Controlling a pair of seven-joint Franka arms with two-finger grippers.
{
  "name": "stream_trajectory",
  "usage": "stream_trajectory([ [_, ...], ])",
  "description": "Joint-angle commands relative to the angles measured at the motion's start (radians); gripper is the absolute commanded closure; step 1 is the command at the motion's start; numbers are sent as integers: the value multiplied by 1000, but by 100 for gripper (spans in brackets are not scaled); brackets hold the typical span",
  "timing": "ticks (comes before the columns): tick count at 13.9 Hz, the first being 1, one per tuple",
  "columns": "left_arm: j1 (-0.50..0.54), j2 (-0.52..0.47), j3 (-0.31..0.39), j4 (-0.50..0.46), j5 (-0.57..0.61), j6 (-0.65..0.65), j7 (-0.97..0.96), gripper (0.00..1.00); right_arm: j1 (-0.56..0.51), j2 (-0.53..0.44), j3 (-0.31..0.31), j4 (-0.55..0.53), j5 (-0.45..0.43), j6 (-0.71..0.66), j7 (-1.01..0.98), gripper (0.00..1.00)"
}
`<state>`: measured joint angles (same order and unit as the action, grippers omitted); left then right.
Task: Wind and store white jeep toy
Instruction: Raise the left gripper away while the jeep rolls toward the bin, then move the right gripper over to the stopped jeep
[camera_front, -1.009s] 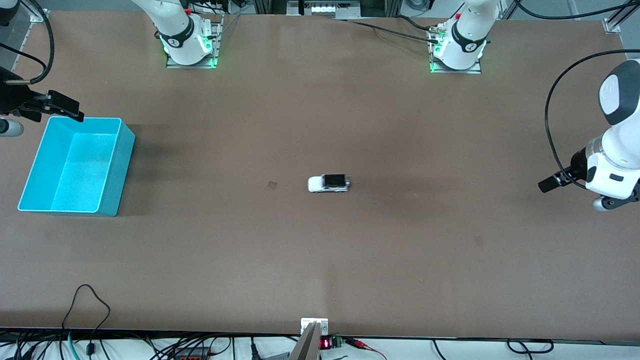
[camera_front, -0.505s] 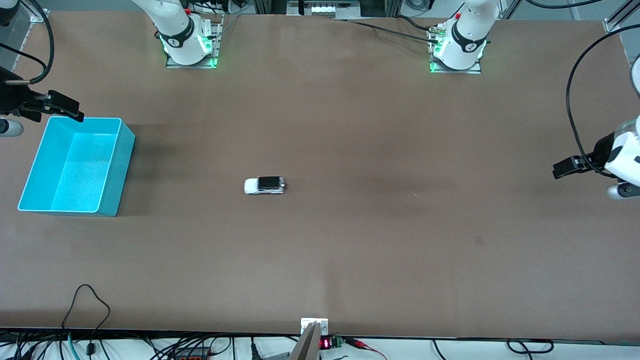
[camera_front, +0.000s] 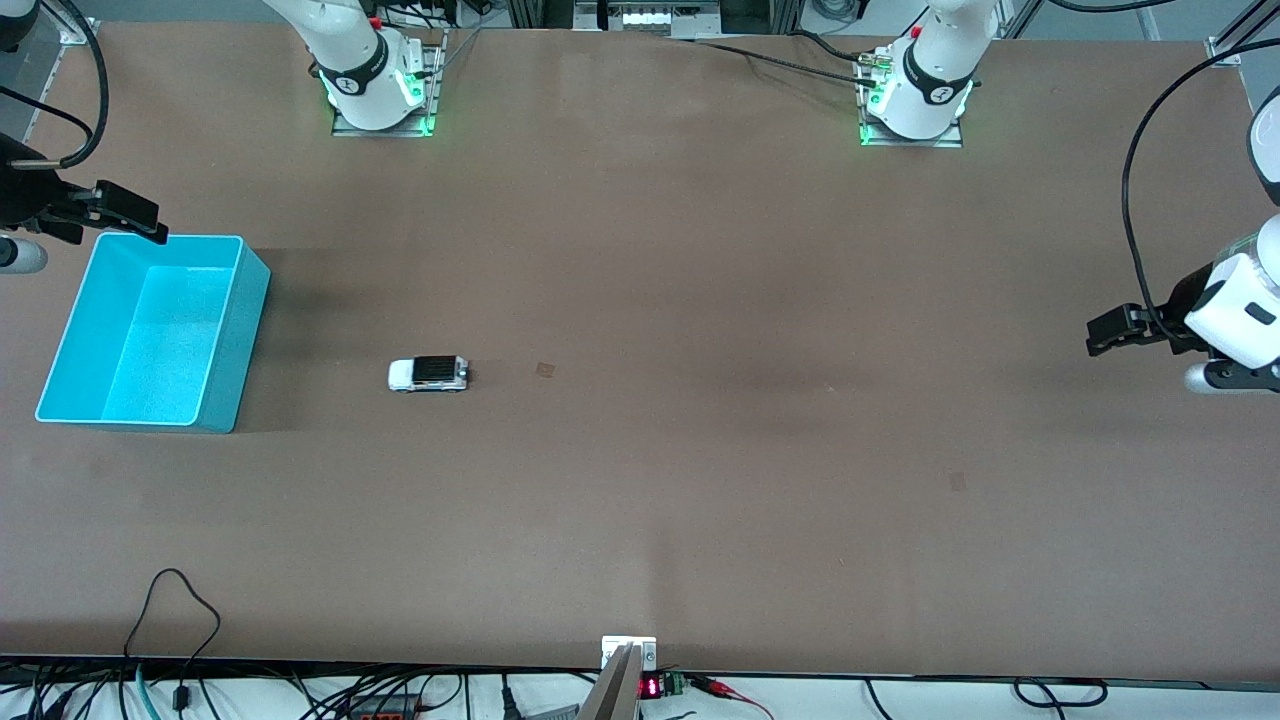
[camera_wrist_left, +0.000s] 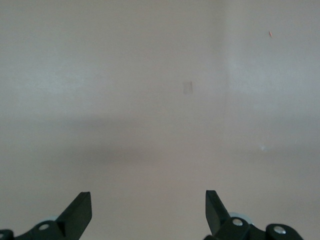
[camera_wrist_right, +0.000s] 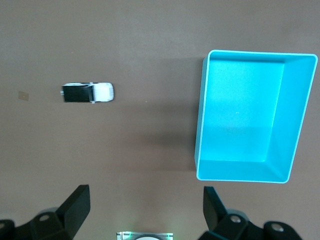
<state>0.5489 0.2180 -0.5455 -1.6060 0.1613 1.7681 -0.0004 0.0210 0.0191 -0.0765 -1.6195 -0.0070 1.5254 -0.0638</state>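
white jeep toy (camera_front: 429, 375) on table (near cyan bin (camera_front: 246, 330)), untouched

No readable words or labels appear. A small display (camera_front: 651, 687) at the worktop's near edge glows red, its digits illegible.

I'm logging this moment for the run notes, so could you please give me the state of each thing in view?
white jeep toy: upright on its wheels on the table, outside the bin, ungripped.
cyan bin: open-topped, upright, nothing in it.
left gripper: open, holding nothing, over the left arm's end of the table.
right gripper: open, holding nothing, above the bin's corner.
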Motion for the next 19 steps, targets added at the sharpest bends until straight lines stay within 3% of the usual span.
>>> stream_trajectory([
  [1, -20, -6, 33, 14, -16, -24, 73, 0, -6, 4, 4, 9, 1, -1, -2, 0],
  [3, -64, -9, 73, 18, -25, -22, 60, 0, -7, 15, 4, 10, 2, 1, -2, 0],
  [8, -335, -45, 332, 47, -83, -29, 33, 0, -6, 21, 4, 15, 4, -1, -5, 0],
  [12, -475, -87, 441, 69, -77, -45, -1, 0, -7, 35, 4, 12, 31, -66, -83, 0],
  [13, -503, -94, 478, 105, -83, -105, 3, 0, -3, 35, 6, 9, 33, -77, -143, 0],
  [15, -509, -94, 478, 176, -88, -194, 7, 0, 0, 38, 7, 3, 33, -77, -322, 0],
  [19, -451, -167, 475, 111, -196, -203, 8, 0, 4, 22, 17, -78, 24, -54, -386, 0],
])
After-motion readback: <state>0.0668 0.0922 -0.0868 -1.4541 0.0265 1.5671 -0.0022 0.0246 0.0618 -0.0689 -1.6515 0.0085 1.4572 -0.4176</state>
